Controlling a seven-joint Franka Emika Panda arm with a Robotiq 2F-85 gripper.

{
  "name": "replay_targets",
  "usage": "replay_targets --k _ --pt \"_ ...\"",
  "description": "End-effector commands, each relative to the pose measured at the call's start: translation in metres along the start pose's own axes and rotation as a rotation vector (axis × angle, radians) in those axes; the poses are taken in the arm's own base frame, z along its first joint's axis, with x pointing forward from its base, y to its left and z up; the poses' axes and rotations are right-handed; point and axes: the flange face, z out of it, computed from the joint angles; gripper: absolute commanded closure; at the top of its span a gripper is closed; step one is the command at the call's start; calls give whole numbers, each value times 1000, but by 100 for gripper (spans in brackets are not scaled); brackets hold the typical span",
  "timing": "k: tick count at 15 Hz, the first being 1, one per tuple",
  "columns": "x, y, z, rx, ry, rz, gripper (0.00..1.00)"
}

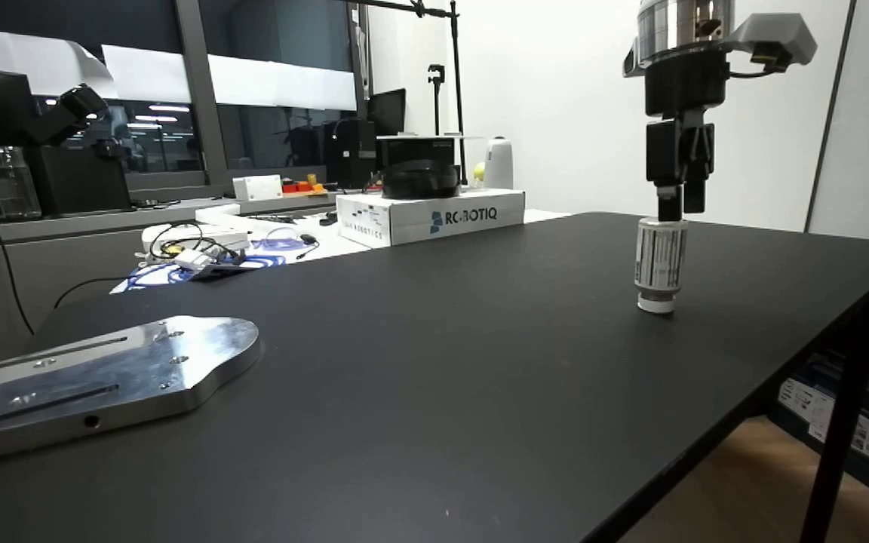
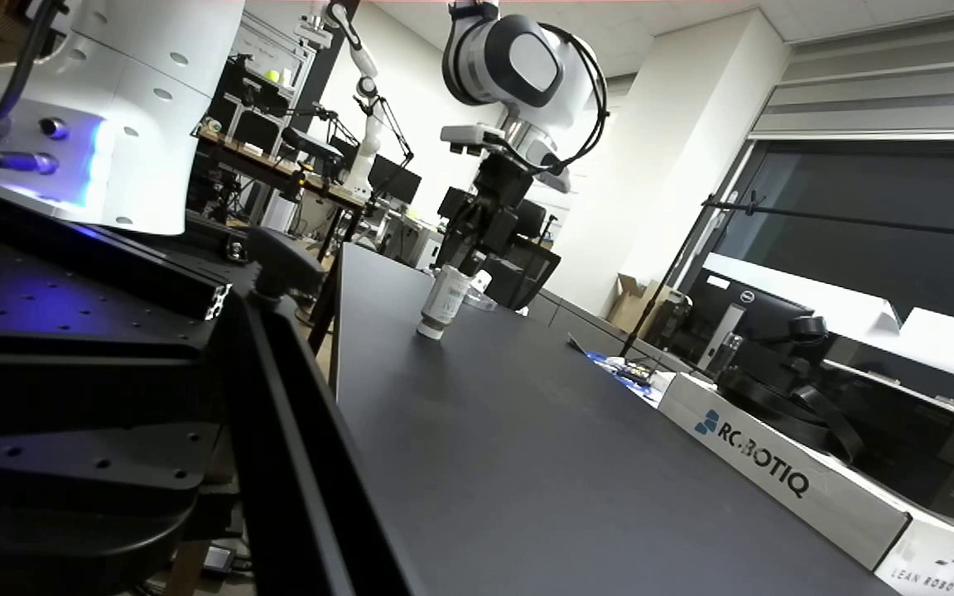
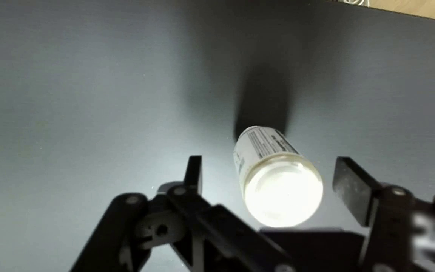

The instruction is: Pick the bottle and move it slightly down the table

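Note:
The bottle (image 1: 659,256) is a small cylinder with a printed pale label. It stands upside down on its white cap on the black table (image 1: 419,392). It also shows in an exterior view (image 2: 445,300). In the wrist view the bottle (image 3: 264,143) shows its bright round base facing up. My gripper (image 3: 268,170) is open, with one finger on each side of the bottle's upper end and a visible gap on both sides. In both exterior views the gripper (image 1: 680,210) (image 2: 474,261) hangs right above and around the bottle's top.
A silver metal plate (image 1: 178,354) lies on the table's near left. A white Robotiq box (image 1: 434,215) and tangled cables (image 1: 201,256) are beside the table's far edge. The table's edge (image 3: 398,13) shows at the wrist view's top right. The robot base (image 2: 137,108) stands across from the bottle.

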Motion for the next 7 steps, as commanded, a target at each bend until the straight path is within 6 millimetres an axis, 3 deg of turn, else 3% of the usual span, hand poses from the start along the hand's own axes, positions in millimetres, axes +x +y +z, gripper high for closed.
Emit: replay_targets --k 1,4,5,7 --pt "-4 -6 -42 28 -4 4 0" --pt "-9 -12 -60 38 -60 -34 0" --pt "-6 -7 -46 22 -33 -15 0" --pt "-9 -10 -55 28 -49 -28 0"
